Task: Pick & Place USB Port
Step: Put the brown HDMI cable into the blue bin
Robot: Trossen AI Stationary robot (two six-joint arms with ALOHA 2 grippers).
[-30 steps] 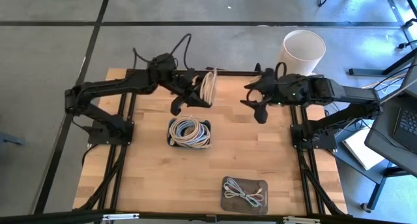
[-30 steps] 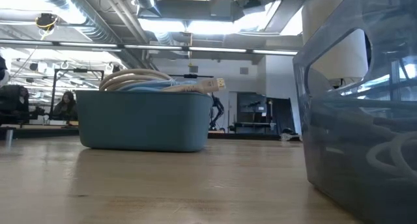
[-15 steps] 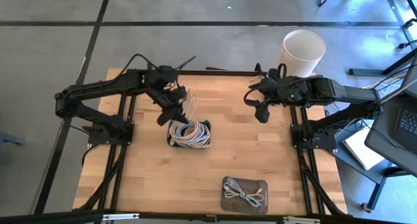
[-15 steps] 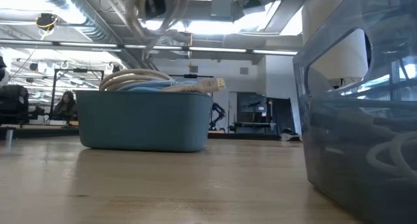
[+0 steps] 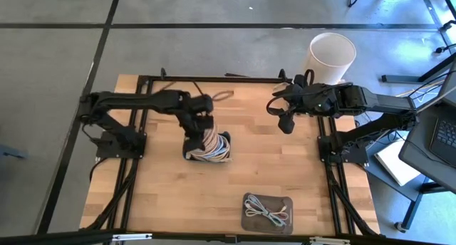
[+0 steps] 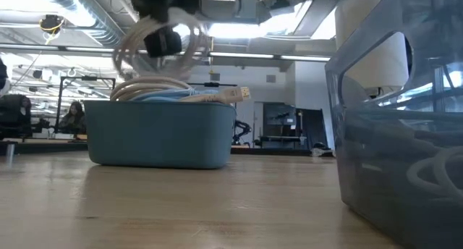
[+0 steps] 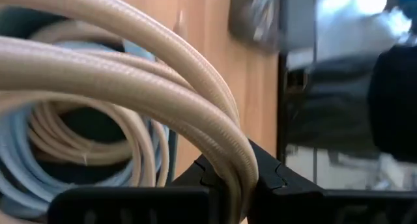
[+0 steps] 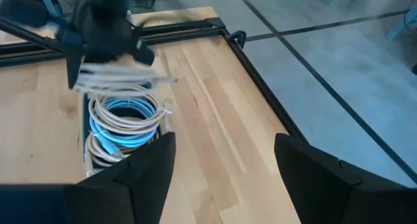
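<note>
A blue bin (image 5: 224, 139) stands mid-table, filled with coiled beige and light blue cables (image 5: 211, 151); it also shows in the low view (image 6: 159, 137) and the right wrist view (image 8: 124, 126). My left gripper (image 5: 201, 122) is directly over the bin, shut on a coiled beige cable (image 6: 165, 50) that hangs just above the cables in the bin. My right gripper (image 5: 285, 124) waits in the air toward the table's far right, open (image 8: 225, 160), touching nothing. My left gripper pinches several strands of the beige coil (image 7: 228, 165) together between its two fingers (image 7: 267, 175). The fingers come from above, pointing down, and lie across the strands. The coil is lifted clear and hangs in loops below the gripper (image 6: 163, 21), over the bin.
A grey tray (image 5: 267, 211) holding one coiled cable sits near the table's near edge; it fills the low view's right side as a clear wall (image 6: 405, 126). A white bucket (image 5: 331, 54) stands on the floor beyond the far right corner. Bare wood lies between bin and tray.
My left gripper has carried the beige coil from the table's far edge toward the near edge and down, ending over the blue bin, turning as it went. The coil has stayed in its hold, now low over the bin's cables.
</note>
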